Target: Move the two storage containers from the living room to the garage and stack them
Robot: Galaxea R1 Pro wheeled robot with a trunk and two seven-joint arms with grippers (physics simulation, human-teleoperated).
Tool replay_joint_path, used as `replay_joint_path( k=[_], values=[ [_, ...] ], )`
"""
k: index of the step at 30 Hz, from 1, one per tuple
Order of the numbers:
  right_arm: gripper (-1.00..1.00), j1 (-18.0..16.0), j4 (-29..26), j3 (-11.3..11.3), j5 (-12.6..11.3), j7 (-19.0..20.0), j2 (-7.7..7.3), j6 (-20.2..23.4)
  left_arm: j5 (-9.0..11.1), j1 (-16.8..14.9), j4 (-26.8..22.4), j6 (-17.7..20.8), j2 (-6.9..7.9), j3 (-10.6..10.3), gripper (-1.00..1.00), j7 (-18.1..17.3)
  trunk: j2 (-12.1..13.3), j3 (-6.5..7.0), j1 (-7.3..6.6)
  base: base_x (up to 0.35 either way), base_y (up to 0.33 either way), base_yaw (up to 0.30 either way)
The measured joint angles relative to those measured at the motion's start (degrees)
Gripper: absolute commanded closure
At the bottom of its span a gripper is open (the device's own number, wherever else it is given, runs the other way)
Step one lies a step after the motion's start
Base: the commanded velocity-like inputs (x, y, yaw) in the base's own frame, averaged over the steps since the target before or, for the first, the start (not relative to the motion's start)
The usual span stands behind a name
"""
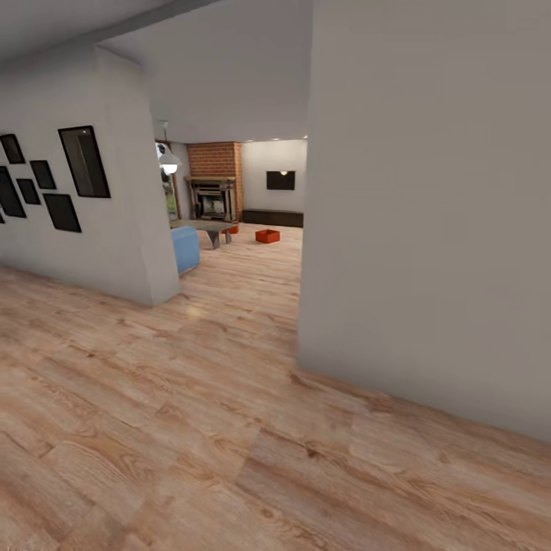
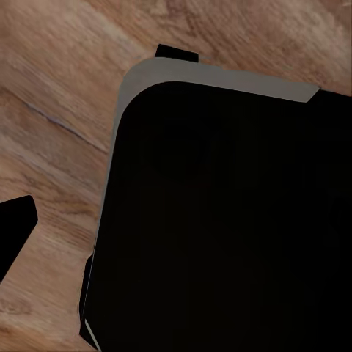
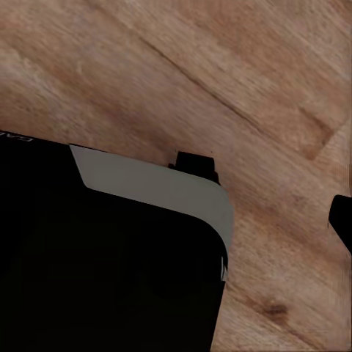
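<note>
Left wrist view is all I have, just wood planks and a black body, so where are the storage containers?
Observer: In the head view, one storage container sits on the wood floor far ahead, in front of the brick fireplace.
Operator: And the other one?
Observer: A second orange-red container peeks out beside the coffee table, partly hidden.
Operator: What flanks the way in?
Observer: A white wall stands close on the right, and a blue sofa shows at the left of the opening.
</note>
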Motion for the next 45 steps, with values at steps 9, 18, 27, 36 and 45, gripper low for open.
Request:
replay_joint_path(
  k=[9,18,27,36,45],
  values=[
    [-1.0,0.0,0.0,0.1,0.0,0.0,-0.03,0.0,0.0,0.0,0.0,0.0,0.0,0.0,-1.0,0.0,0.0,0.0,0.0,0.323,0.0,0.3],
    [-1.0,0.0,0.0,0.0,0.0,0.0,-0.03,0.0,0.0,0.0,0.0,0.0,0.0,0.0,-1.0,0.0,0.0,0.0,0.0,0.323,0.0,0.3],
    [-1.0,0.0,0.0,-0.1,-0.1,0.0,-0.24,0.1,0.0,0.0,0.0,0.0,0.0,0.0,-1.0,0.0,0.0,0.0,0.0,0.323,0.0,0.123],
    [-1.0,0.0,0.0,0.3,0.2,0.0,-0.42,0.1,0.0,0.0,0.0,0.0,0.0,0.0,-1.0,0.0,0.0,0.0,0.0,0.323,0.0,0.002],
    [-1.0,0.0,0.0,0.1,0.2,-0.1,-0.02,0.2,0.0,0.0,0.0,0.0,0.08,0.0,-1.0,0.0,0.0,0.0,0.0,0.323,0.0,0.0]
  ],
)
